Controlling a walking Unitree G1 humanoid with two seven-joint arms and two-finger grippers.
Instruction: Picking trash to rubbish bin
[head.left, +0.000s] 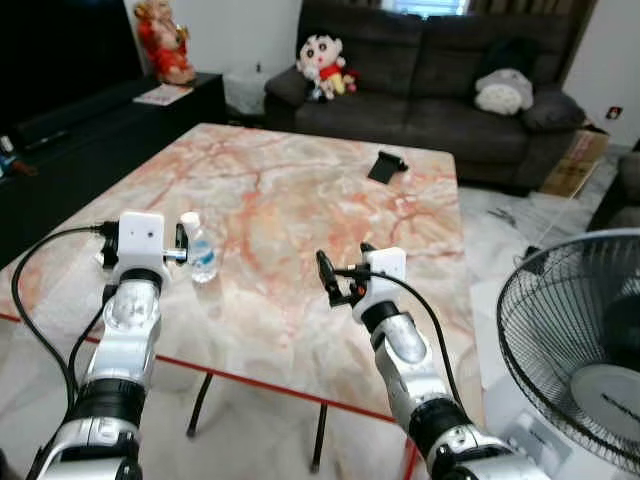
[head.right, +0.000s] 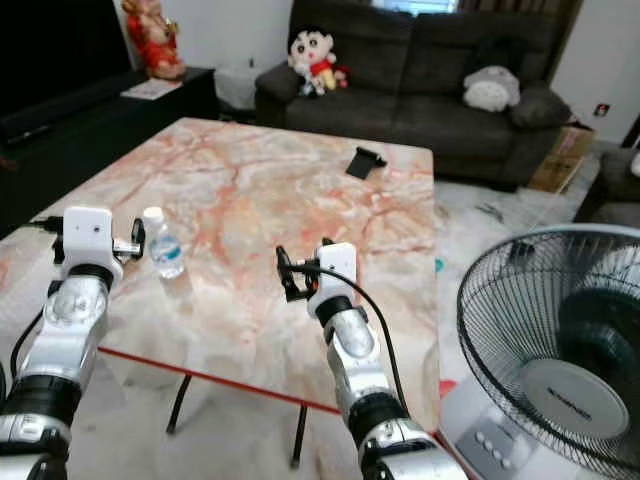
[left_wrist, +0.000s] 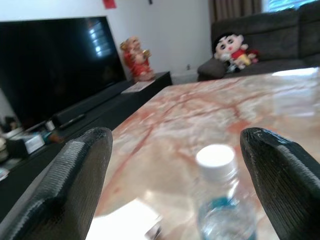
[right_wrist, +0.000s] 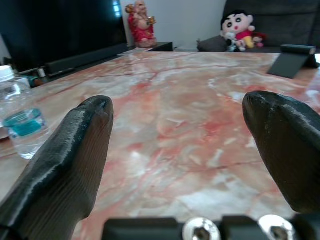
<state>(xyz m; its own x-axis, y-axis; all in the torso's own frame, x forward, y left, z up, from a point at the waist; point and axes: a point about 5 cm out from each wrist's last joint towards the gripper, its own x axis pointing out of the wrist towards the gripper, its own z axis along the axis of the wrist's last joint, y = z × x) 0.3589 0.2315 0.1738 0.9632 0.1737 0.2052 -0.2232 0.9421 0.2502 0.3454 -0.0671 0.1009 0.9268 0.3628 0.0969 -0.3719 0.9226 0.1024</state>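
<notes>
- Left end effector (left_wrist: 170, 190) is lined up on the water bottle (head.left: 201, 250), its two black fingers (left_wrist: 75, 190) spread wide with the bottle's white cap sitting in the gap between them. No contact yet from what the wrist view gives.
- Right end effector (head.left: 340, 278) hangs over the desk (head.left: 300, 200) near its front edge, fingers (right_wrist: 70, 165) parted too, holding nothing, the bottle well off to its side.
- Reads as the reach-to-grasp step: the trash has been approached, not picked up.
- Next move likely calls for easing the left end effector forward until the fingers flank the bottle's body, then closing; it looks light and could tip if nudged.
- The bottle itself: small, clear plastic, white cap, teal-blue label band, standing upright near the desk's front-left part, just ahead of the left end effector.
- No rubbish bin can be made out here.
</notes>
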